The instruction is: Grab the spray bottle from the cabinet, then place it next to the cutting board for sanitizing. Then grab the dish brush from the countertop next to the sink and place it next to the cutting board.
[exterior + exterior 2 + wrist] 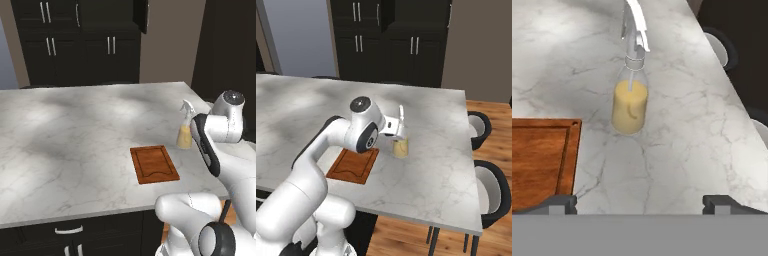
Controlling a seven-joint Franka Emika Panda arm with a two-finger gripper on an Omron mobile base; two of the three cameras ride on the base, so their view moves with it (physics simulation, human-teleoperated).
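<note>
1. step in hand, as judged: the spray bottle (630,102) stands upright on the white-marbled island slab (75,135), just beside the right-hand long edge of the cutting board (539,162) and not touching it. the first placement looks done; the work now is a clean withdrawal.
2. tool state: the gripper (639,202) has its fingers (557,204) spread to full width, one to each side of the hand view, with nothing between them. the bottle stands clear ahead of the tips.
3. doing it well: the hand should back straight away from the bottle and rise before it swings, as the tall sprayer head is the part most likely to be clipped. the bottle looks broad-footed and bottom-heavy, but a knock up high could still tip it onto the board.
4. next call, as judged: the dish brush remains to be fetched from beside the sink, so the base will likely need to drive.
5. item description: clear bottle with rounded shoulders, about half filled with pale yellow liquid; a thin dip tube shows inside; whitish-grey trigger head on a slim neck.
6. neighbouring item: board flat, reddish-brown, grooved near its rim, lying near the slab's front edge.
</note>
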